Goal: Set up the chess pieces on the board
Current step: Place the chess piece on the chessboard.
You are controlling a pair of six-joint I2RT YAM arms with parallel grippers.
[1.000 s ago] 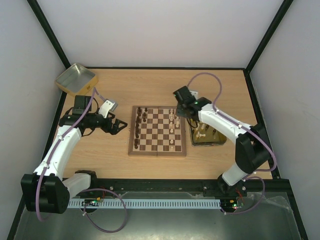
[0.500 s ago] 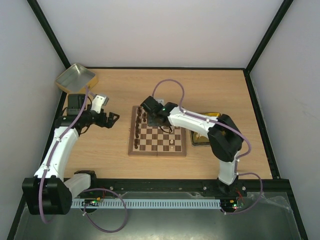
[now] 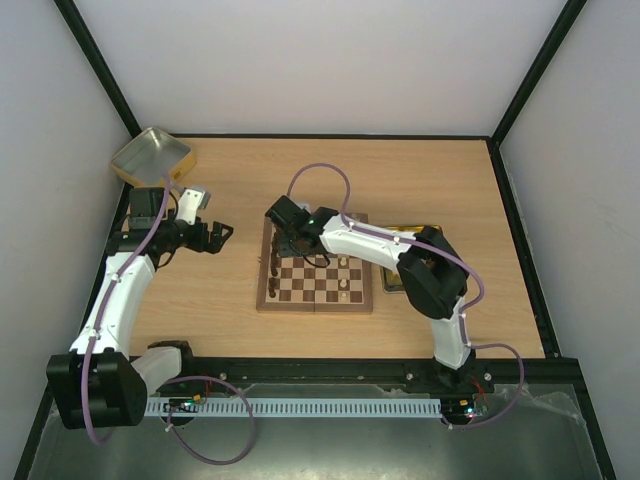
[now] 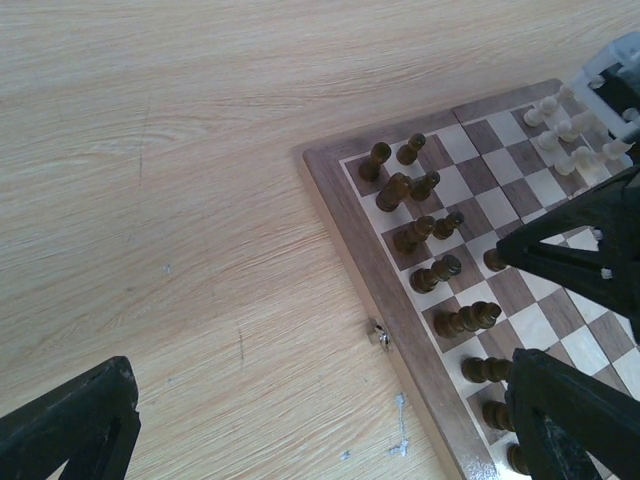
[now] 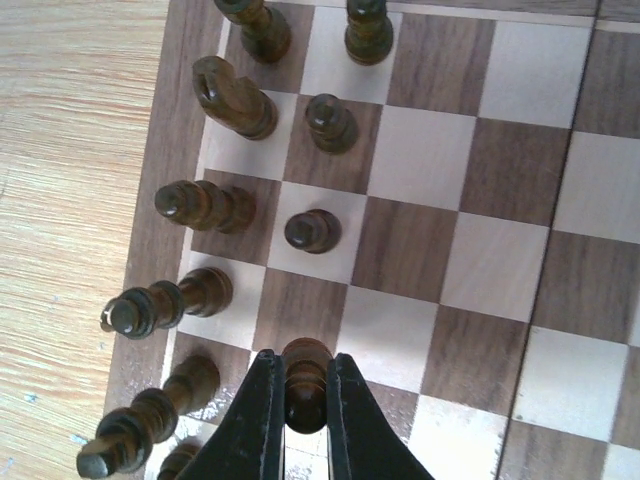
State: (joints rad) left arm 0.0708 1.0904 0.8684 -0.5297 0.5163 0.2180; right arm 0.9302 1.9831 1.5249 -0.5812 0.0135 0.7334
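Item 1. Gold tray (image 3: 150, 156): far left corner of the table (image 3: 250, 180), tilted against the wall, well apart from the board.

Item 2. Left arm (image 3: 115, 290): reaches along the left side. Left gripper (image 3: 222, 237): claw spread wide with nothing in it, over bare table left of the board.

Item 3. Board (image 3: 300, 306): checked wood with a brown rim, flat at the table's middle. A small metal clasp (image 4: 378, 337) sits on its left rim.

Item 4. Dark pieces (image 4: 430, 225): in the two files along the board's left edge. Those in the outer file and those in the second file stand upright.

Item 5. Right gripper (image 5: 303, 357): over the board's left part, claw clamped on the held dark piece (image 5: 305, 395). That piece is upright, in line with the second file. Whether its base touches the square cannot be told.

Item 6. Pale pieces (image 3: 345, 264): a few, on the board's right files.

Item 7. Right arm (image 3: 430, 275): stretches across the board from the right.

Item 8. Second tray (image 3: 391, 284): just right of the board, mostly hidden by the right arm.
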